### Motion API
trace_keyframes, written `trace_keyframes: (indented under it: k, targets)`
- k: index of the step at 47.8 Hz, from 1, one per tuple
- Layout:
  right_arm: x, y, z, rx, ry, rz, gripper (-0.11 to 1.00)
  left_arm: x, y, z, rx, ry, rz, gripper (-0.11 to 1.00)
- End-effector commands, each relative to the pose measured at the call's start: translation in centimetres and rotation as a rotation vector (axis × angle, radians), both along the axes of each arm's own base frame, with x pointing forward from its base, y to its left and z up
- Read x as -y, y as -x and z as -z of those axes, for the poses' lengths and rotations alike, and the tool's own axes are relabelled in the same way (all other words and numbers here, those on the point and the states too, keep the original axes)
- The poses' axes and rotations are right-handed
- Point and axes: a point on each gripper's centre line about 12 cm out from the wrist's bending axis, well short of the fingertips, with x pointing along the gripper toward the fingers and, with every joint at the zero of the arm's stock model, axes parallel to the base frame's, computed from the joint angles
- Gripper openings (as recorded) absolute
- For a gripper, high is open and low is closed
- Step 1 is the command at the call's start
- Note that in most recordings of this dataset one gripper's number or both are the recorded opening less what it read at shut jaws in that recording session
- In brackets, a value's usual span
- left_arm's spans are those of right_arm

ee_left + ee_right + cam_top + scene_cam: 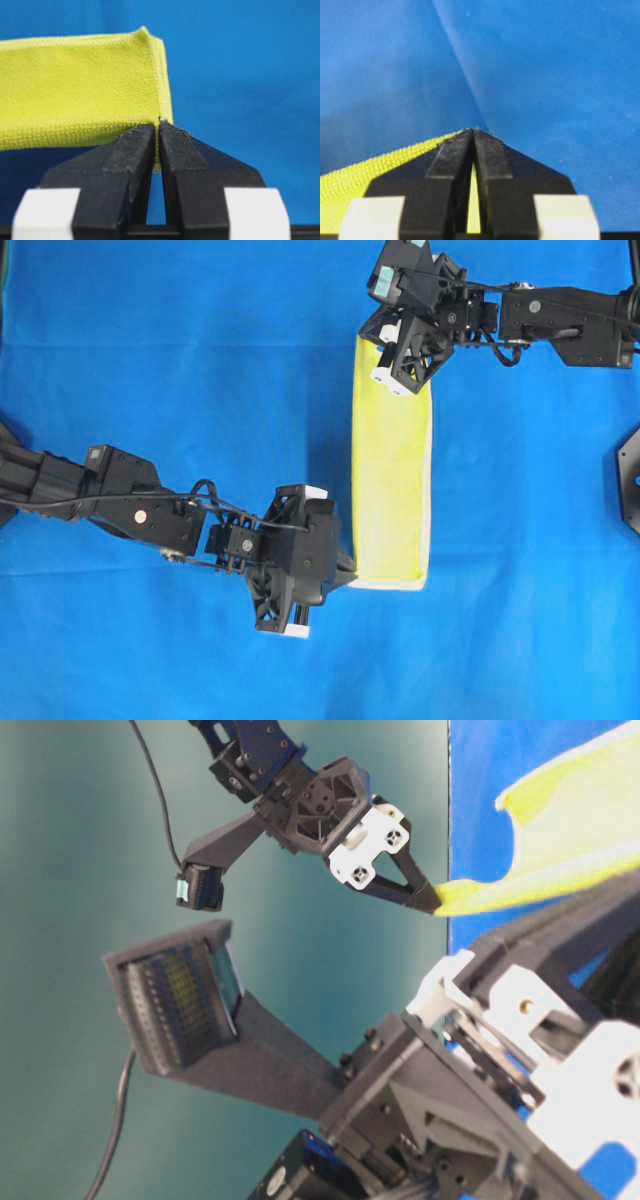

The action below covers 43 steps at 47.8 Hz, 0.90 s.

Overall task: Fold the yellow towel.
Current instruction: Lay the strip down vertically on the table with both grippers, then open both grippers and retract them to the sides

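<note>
The yellow towel [392, 480] hangs as a long narrow doubled strip over the blue cloth, paler hem along its right and near edges. My left gripper [350, 575] is shut on its near left corner. In the left wrist view the pads [157, 127] pinch the hem while the towel [75, 85] stretches away to the left. My right gripper [368, 335] is shut on the far left corner. Its tips [473, 131] meet over yellow fabric [360, 180]. From table level the right gripper [437, 900] holds the towel [570, 830] lifted off the surface.
The large blue cloth [150, 360] covers the whole work surface, with a faint crease [465, 75] ahead of the right gripper. A black arm base [628, 475] sits at the right edge. A teal wall [80, 850] stands behind.
</note>
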Motion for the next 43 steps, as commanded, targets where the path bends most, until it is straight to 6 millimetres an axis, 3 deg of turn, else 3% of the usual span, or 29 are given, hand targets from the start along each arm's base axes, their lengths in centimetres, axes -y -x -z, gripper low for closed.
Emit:
trace_keyframes:
  k: [1,19,23,31,34,43]
  targets:
    - [0.1,-0.4,-1.0,0.028,0.012,-0.002,0.01,0.7,-0.1,-2.1,0.056,0.015,0.014,0.03]
    - [-0.7,-0.5,-0.6,0.022,0.009,-0.025,0.01,0.1,-0.3,-2.2,0.058,0.009,0.003,0.05]
    - [-0.9,-0.6,-0.7,0.023,0.013,-0.037,0.08,0.1,-0.3,-2.3,0.061,0.007,0.005,0.19]
    - [-1.4,-0.8,-0.6,0.011,0.037,-0.071,0.58,0.1,-0.2,-2.3,0.059,0.003,0.007,0.68]
    - [-1.4,-0.8,-0.7,0.011,0.040,-0.075,0.67,0.1,-0.1,-2.6,0.060,0.005,0.006,0.80]
    - [-1.6,-0.4,-1.8,0.027,0.049,-0.072,0.63,-0.2,1.0,-4.0,0.016,0.008,0.000,0.77]
